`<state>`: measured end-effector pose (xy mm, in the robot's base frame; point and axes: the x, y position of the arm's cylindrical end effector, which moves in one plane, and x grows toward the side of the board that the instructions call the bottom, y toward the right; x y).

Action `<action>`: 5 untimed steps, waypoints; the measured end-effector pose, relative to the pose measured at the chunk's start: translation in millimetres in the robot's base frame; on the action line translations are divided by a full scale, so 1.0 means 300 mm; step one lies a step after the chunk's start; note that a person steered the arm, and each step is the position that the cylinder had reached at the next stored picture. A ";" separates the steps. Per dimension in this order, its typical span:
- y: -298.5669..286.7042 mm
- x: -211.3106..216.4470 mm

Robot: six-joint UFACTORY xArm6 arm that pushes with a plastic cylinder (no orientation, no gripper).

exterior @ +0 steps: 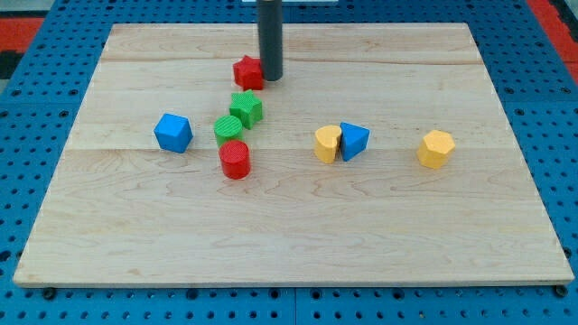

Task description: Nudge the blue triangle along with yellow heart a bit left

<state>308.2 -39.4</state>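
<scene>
The blue triangle [353, 141] lies right of the board's middle, touching the yellow heart [327, 143] on its left side. My tip [271, 78] is at the view's top centre, right beside the red star [247, 72], touching or nearly touching its right side. The tip is well above and left of the heart and triangle pair.
A green star-like block [246, 108] and a green cylinder [228, 129] sit below the red star, with a red cylinder [235, 160] under them. A blue cube [172, 133] lies at the left. A yellow hexagonal block [435, 149] lies at the right. The wooden board [289, 244] rests on a blue pegboard.
</scene>
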 end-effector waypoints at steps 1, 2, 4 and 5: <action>0.018 -0.003; 0.121 -0.023; 0.597 0.038; 0.663 0.038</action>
<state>319.5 159.4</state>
